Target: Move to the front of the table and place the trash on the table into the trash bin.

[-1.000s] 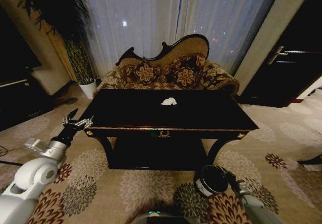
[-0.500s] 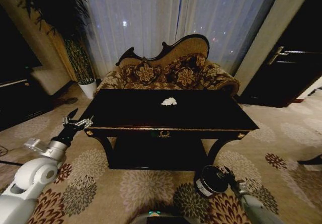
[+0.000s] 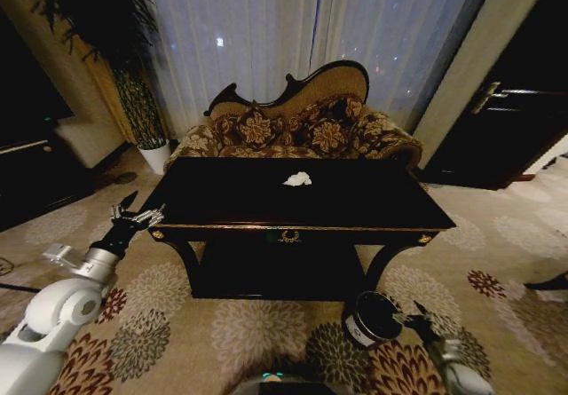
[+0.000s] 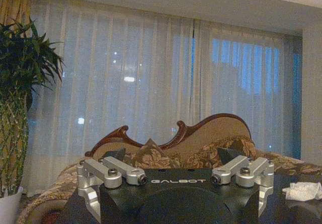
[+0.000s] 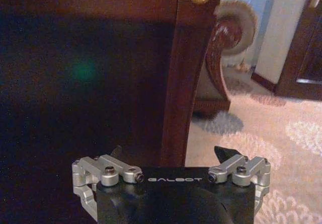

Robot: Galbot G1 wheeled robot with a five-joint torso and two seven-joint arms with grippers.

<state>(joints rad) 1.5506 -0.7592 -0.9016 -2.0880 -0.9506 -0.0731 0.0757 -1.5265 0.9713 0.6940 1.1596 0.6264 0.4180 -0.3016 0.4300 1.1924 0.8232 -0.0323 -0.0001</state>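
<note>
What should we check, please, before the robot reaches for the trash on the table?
1. Robot faces the table front: ok.
2. Trash located: ok, a crumpled white paper wad lies near the tabletop's middle, toward the sofa.
3. Left gripper free: ok, open and empty beside the table's left corner.
4. Right gripper free: ok, open, low beside the trash bin.
5. Trash bin within reach: ok, on the carpet by the table's front right leg.
6. Other trash on the table: cannot tell on the dark top.
</note>
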